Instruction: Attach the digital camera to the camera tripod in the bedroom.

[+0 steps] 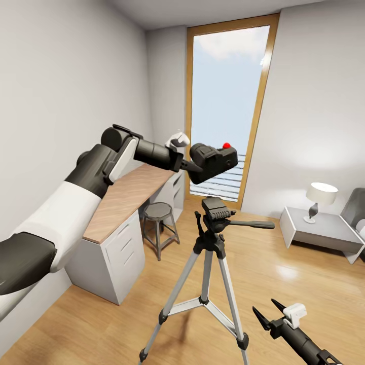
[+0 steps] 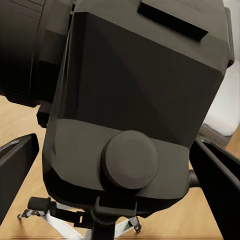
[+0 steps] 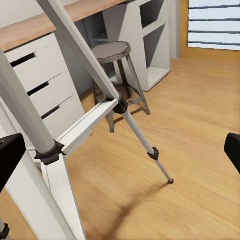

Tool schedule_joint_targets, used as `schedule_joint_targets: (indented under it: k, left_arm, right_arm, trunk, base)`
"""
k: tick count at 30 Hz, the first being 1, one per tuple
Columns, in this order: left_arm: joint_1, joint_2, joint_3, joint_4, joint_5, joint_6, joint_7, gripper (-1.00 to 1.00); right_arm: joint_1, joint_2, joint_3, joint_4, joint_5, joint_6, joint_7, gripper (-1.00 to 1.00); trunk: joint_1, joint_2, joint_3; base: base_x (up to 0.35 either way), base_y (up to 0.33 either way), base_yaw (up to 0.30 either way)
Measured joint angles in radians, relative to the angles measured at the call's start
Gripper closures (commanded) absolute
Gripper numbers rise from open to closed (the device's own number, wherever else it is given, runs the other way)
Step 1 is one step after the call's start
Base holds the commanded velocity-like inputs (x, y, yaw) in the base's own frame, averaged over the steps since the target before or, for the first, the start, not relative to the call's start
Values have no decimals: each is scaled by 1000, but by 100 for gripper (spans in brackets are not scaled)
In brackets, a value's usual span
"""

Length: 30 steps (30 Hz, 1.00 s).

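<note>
digital camera (image 1: 214,161) hangs above the camera tripod (image 1: 209,263) head, clamped in the left gripper (image 1: 191,166) on an outstretched, raised arm; the right gripper (image 1: 271,313) waits low, fingers apart.

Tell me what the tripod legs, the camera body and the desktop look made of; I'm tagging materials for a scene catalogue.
Camera tripod legs: silver-grey, smooth, faint sheen, so probably metal tubing; joints and feet look like matte black plastic.
Digital camera, held in the left gripper: dull matte black, faceted, likely plastic, though a render leaves it open.
Desk top: brown with grain lines, wood or wood-look laminate, over plain white drawers.
</note>
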Motion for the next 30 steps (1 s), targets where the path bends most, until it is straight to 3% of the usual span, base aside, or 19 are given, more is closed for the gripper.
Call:
schedule_joint_targets:
  k: [7,18,23,30]
  left_arm:
    - [0,1,-7,4,-1,0,0,100]
    - [3,2,-10,5,-1,0,0,100]
    - [5,1,-11,5,-1,0,0,100]
    - [7,1,-49,6,-1,0,-1,100]
  right_arm:
    - [0,0,0,0,-1,0,21,-100]
    - [0,0,-1,0,0,7,192,-100]
    - [0,0,-1,0,0,7,217,-100]
    - [0,1,-1,0,0,6,223,-100]
  trunk:
    - [0,0,0]
    - [0,0,0]
    - [0,0,0]
    - [0,0,0]
  base:
    - [0,0,0]
    - [0,0,0]
    - [0,0,0]
    - [0,0,0]
